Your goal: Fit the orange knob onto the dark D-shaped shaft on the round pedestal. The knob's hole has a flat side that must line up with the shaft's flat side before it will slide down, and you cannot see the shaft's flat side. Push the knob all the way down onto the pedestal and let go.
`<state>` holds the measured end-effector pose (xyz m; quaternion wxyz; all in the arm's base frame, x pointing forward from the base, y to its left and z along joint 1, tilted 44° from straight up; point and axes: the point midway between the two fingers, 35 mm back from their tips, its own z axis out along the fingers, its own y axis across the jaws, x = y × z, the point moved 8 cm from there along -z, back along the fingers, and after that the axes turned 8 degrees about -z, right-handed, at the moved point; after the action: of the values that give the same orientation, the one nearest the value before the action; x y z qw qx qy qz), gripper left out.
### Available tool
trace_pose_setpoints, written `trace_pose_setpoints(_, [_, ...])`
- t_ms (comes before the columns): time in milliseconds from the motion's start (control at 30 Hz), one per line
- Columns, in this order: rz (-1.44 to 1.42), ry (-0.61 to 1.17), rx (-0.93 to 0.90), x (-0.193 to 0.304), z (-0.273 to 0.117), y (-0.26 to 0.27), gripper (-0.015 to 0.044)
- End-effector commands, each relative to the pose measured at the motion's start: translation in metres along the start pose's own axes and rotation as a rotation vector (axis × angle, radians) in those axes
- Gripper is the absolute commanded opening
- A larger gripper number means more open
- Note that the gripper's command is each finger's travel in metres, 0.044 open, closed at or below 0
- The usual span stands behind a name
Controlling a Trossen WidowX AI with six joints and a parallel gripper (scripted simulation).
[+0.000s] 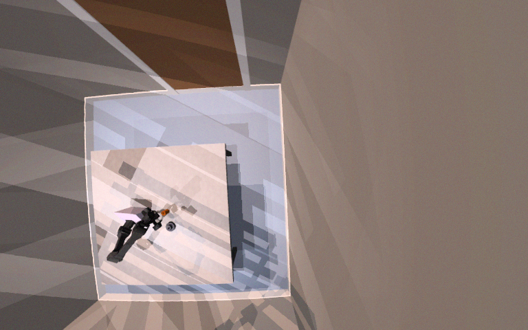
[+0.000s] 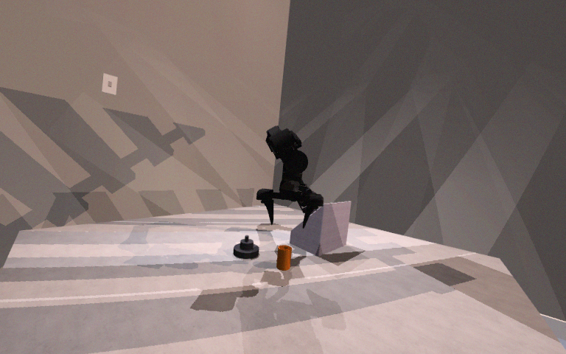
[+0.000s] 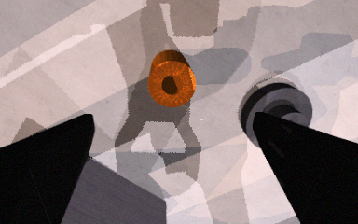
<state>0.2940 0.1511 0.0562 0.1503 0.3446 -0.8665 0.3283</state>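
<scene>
The orange knob (image 1: pixel 165 212) (image 2: pixel 284 259) (image 3: pixel 185 94) stands upright on the table with its hole facing up. The dark round pedestal (image 1: pixel 170 225) (image 2: pixel 246 251) stands a short way from it, with the thin shaft (image 2: pixel 246 238) upright and bare on top. In the wrist view the right finger partly covers the pedestal (image 3: pixel 300 99). My gripper (image 2: pixel 287 226) (image 3: pixel 175 120) is open and empty, fingers pointing down. It hangs above the table, higher than the knob, which lies ahead of the fingertip gap in the wrist view. The shaft's flat side cannot be made out.
A grey-purple wedge-shaped block (image 1: pixel 130 214) (image 2: pixel 334 227) (image 3: pixel 117 198) stands close to the gripper, beyond the knob in the exterior view and at the lower left of the wrist view. Striped shadows cross the table (image 1: pixel 202 163) (image 2: pixel 375 325).
</scene>
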Motion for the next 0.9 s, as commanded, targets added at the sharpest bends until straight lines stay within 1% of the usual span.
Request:
trace_pose_setpoints(0, [0.637, 0.002, 0.006, 0.000, 0.000, 0.000, 0.0440])
trace_pose_setpoints(500, [0.654, 0.002, 0.006, 0.000, 0.000, 0.000, 0.0440])
trace_pose_setpoints(533, [0.654, 0.002, 0.006, 0.000, 0.003, 0.000, 0.0440])
trace_pose_setpoints(633, [0.654, 0.002, 0.007, 0.000, 0.033, -0.001, 0.0440])
trace_pose_setpoints(800, [0.654, 0.002, 0.007, 0.000, 0.037, -0.001, 0.0440])
trace_pose_setpoints(867, [0.654, 0.002, 0.007, 0.000, 0.046, -0.001, 0.0440])
